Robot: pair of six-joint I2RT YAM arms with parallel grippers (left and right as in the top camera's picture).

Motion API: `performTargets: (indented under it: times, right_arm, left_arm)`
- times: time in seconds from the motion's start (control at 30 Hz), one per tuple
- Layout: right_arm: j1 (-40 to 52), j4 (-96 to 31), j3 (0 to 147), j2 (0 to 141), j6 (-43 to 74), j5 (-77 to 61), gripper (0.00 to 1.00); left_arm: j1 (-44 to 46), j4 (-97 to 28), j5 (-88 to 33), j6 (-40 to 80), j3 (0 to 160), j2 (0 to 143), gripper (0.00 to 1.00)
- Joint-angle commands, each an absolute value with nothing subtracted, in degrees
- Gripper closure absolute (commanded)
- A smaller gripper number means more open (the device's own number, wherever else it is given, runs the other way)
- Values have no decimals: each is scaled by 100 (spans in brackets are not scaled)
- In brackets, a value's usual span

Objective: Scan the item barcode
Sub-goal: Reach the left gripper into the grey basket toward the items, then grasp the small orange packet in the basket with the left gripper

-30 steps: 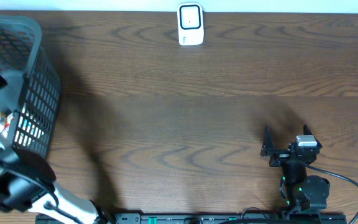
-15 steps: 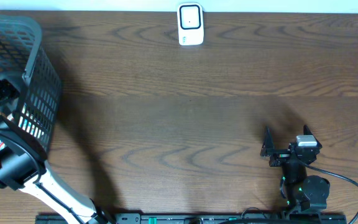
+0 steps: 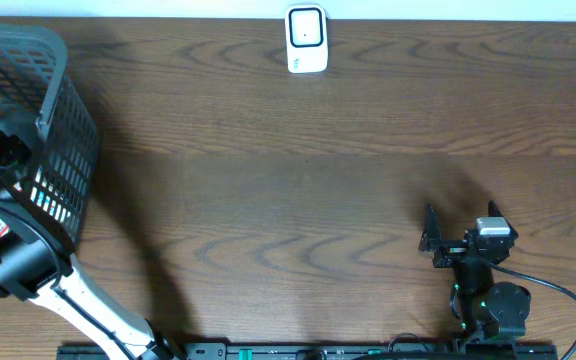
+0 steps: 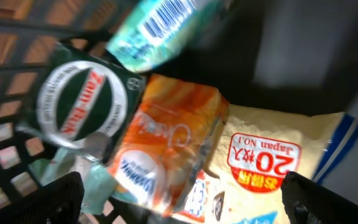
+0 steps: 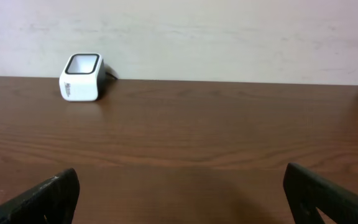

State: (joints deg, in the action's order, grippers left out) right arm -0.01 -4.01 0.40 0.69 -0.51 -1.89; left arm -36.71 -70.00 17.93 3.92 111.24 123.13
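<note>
Reach: my left gripper (image 4: 186,198) spread wide, empty, over orange pack (image 4: 169,146) in basket (image 3: 63,150), ready to straddle it | right gripper (image 3: 459,215) wide, empty, parked 5 o'clock | scanner (image 3: 307,40) at 12 o'clock

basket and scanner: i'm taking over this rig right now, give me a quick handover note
Left claw: open, empty, down inside the grey basket at the left edge of the table, over the goods.
Right claw: open, empty, low over the table's front right, facing the scanner.
Things: the basket holds a teal pack showing a barcode, a green round-logo pack, an orange pack and a cream bag with a red label. The white scanner stands at the far middle of the table.
Done: nothing picked, nothing scanned.
Left: grasp one item, lift it out, show its barcode to the scanner.
</note>
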Motion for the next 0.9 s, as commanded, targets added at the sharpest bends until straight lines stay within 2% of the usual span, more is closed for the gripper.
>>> performTargets:
  times: [0.0, 0.4, 0.5, 0.57, 0.87]
  right_arm:
    - [-30, -427, 32, 32, -91, -187, 1]
    - [-30, -427, 32, 32, -93, -187, 1]
    - [-30, -427, 32, 32, -93, -187, 1]
    - [-30, -425, 32, 32, -93, -187, 1]
    - [-30, -427, 32, 32, -91, -187, 1]
  left_arm:
    - [-3699, -6938, 1855, 217, 10890, 12431, 1]
    - [-3743, -6558, 1894, 217, 10720, 12431, 12]
    - [-3795, -6508, 1894, 217, 10709, 12431, 25]
    - [-3859, -6508, 1892, 220, 10709, 12431, 30]
    - [-4202, -6622, 1391, 217, 10654, 12431, 32]
